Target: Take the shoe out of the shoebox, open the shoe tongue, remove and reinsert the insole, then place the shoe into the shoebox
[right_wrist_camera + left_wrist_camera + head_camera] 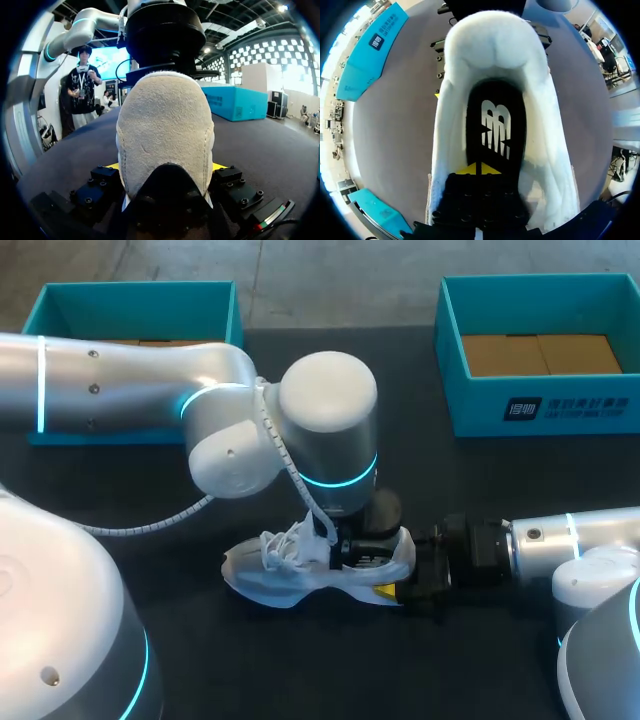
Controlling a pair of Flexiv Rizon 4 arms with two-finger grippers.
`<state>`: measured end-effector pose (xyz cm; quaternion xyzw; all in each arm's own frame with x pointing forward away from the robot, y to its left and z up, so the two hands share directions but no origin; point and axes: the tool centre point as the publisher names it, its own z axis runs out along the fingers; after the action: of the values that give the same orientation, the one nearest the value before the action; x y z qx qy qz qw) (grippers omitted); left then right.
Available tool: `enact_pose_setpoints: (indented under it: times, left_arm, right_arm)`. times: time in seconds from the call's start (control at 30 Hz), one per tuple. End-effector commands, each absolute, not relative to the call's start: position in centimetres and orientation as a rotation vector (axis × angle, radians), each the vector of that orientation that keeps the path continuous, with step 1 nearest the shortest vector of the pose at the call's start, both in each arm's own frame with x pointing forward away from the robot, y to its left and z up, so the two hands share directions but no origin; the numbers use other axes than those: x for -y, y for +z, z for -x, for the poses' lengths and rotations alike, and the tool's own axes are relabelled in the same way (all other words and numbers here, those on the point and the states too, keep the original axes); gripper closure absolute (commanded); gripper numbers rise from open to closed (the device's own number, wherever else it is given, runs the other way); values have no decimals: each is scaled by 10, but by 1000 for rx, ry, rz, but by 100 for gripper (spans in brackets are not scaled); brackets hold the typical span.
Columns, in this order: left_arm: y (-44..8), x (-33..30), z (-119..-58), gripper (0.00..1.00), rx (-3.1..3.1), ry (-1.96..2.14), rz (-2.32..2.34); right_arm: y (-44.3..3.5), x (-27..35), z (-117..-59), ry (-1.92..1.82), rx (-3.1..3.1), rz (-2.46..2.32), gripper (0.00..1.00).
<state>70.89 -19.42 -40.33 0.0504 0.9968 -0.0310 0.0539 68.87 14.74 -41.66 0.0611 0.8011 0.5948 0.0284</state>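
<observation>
- The right gripper (398,590) lies low on the black table top (250,670), coming in from the right. It is clamped on the heel of a white fabric sports shoe (290,575). In the right wrist view its yellow fingertips (112,166) press against the heel's two sides.
- The shoe rests on the table near the middle, outside both boxes, with its toe toward the left and its heel toward the right. Its loose white laces (285,540) are bunched over the front.
- The left gripper (478,169) comes down from above into the shoe's opening. Its yellow tips are closed together, with only a thin dark line between them, and rest on the black insole with a white mark (495,125). Whether they pinch the insole cannot be told.
- The insole lies inside the shoe, framed by the white padded collar.
- At the far left stands an open teal cardboard box (140,300), partly behind the left arm.
- At the far right stands a second open teal box (540,405) with a brown cardboard floor (540,352).
</observation>
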Motion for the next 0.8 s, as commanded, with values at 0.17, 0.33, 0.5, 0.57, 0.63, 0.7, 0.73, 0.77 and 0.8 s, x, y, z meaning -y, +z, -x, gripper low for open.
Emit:
enact_pose_setpoints:
  times: [0.17,0.33,0.5,0.57,0.63,0.7,0.73,0.77,0.8]
  left_arm:
    - [-387,190,-715,100,-3063,-150,-152]
    - [-372,185,-711,100,-3163,-223,-206]
    - [-361,181,-704,100,-3228,-279,-263]
    - [-357,179,-701,100,-3252,-299,-281]
    - [-356,178,-700,100,-3281,-313,-300]
    - [-355,178,-698,100,-3291,-313,-311]
    - [-355,178,-696,100,-3308,-313,-321]
    - [-354,178,-695,100,-3310,-313,-324]
    - [-355,178,-694,100,-3317,-307,-332]
  right_arm:
    - [-417,-147,-688,1832,-2475,-190,100]
    - [-417,-147,-688,1832,-2475,-190,100]
    - [-417,-147,-688,1832,-2475,-190,100]
    - [-417,-147,-688,1832,-2475,-190,100]
    - [-417,-147,-688,1832,-2475,-190,100]
    - [-417,-147,-688,1832,-2475,-190,100]
    - [-417,-147,-688,1832,-2475,-190,100]
    - [-417,-147,-688,1832,-2475,-190,100]
    - [-417,-147,-688,1832,-2475,-190,100]
